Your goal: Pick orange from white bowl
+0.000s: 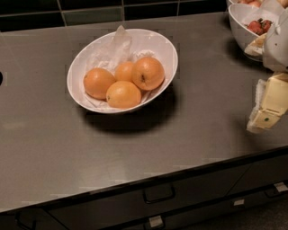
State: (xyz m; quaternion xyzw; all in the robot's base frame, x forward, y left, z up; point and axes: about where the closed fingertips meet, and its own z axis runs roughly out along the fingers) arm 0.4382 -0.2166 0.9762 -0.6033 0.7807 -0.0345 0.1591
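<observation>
The white bowl is a wide, shallow oval lined with crinkled white paper, on the grey counter left of centre. It holds several oranges. The orange is the biggest and deepest in colour, at the bowl's right side, with a dark stem dimple facing me. Three paler oranges lie beside it to the left and front. My gripper hangs at the right edge of the view, cream-coloured, well to the right of the bowl and above the counter. It holds nothing that I can see.
A deeper white bowl with red fruit stands at the back right, just behind my arm. A dark tiled wall runs along the back. The counter's front edge has drawers with handles below it.
</observation>
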